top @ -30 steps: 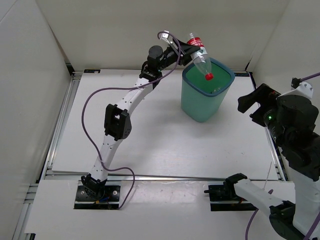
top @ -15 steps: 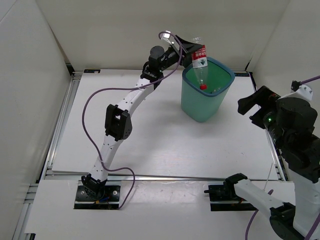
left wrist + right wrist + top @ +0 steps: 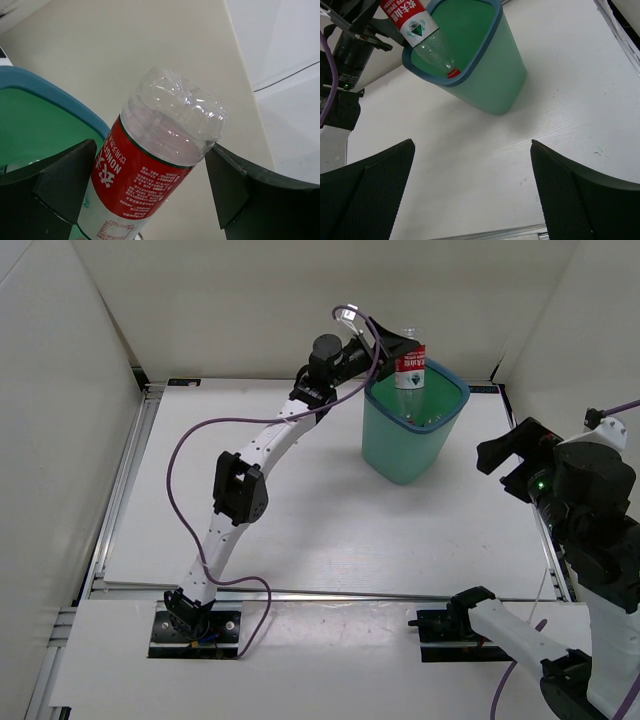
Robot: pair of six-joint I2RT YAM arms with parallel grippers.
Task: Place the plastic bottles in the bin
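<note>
While the left arm reaches to the upper middle of the overhead view, the red-labelled bottle (image 3: pixel 410 365) hangs upside down over the back rim of the teal bin (image 3: pixel 400 455). Its clear base points up and its neck sits inside the mouth. A second ago it lay slanted across the rim with its cap plainly showing above the opening. Half a second ago it had swung steeper. It now stands nearly upright and lower, and the arm's wrist has shifted a little to the right, towards the bin.

From the left wrist camera, the left gripper (image 3: pixel 150 147) has its jaws spread wide, at the same spacing as the other arm's. The bottle fills the gap between the two black fingers (image 3: pixel 60 185), its sides just meeting their inner edges with no sign of squeezing. The blue rim and green inside of the bin lie at the lower left of that frame.

From the right wrist camera, the red cap (image 3: pixel 453 74) shows just below the near rim, inside the bin at the upper left of the frame. The right gripper (image 3: pixel 472 145) is parted and holds nothing. It hangs at the right edge of the overhead view above the white table (image 3: pixel 300 510), much where it was before.

Pale clear shapes lie on the bin's floor, too small to name.
</note>
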